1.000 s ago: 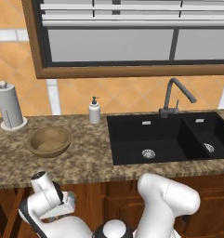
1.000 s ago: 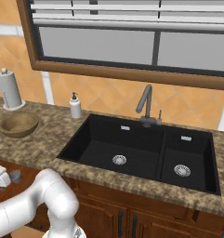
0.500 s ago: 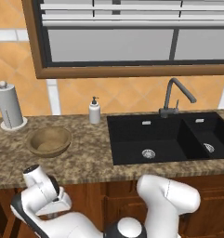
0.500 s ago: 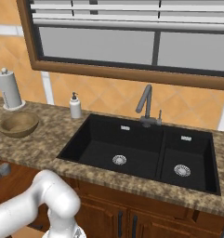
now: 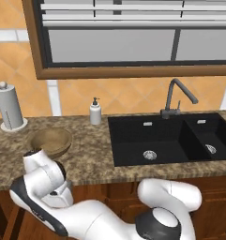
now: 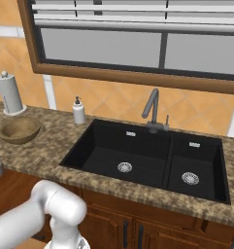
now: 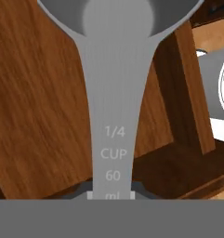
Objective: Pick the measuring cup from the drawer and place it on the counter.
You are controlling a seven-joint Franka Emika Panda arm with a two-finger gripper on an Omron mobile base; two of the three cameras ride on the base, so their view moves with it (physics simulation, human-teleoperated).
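**A:** What takes up most of the scene?

**B:** A long speckled granite counter [image 5: 86, 159] runs across the middle of the left base view, with a black double sink [image 5: 170, 140] set into its right half. A tan wooden bowl [image 5: 51, 142] sits toward the left of the frame, a paper towel holder [image 5: 10, 106] stands at the far left, and a small soap dispenser [image 5: 95, 111] stands by the wall near the centre. The white arm curls up from the lower right, its wrist reaching the counter's front edge at the lower left.

**A:** Where is the measuring cup?

**B:** In the hand view, the measuring cup [image 7: 117, 93] fills the centre. Its round bowl is at the top edge, and its flat handle, stamped "1/4 CUP 60 ml", runs down to the bottom. Behind it lies the reddish wood floor of the drawer [image 7: 34, 93], with a darker side wall at the right.

**A:** Is the gripper [image 7: 111, 194] holding it?

**B:** The fingers close on the handle's end at the bottom centre; the cup appears clamped there.

**A:** How should it handle?

**B:** I judge it light, rigid and smooth metal. Held at the very tip of the handle, it could pivot or slip, so slow, level carrying seems wise.
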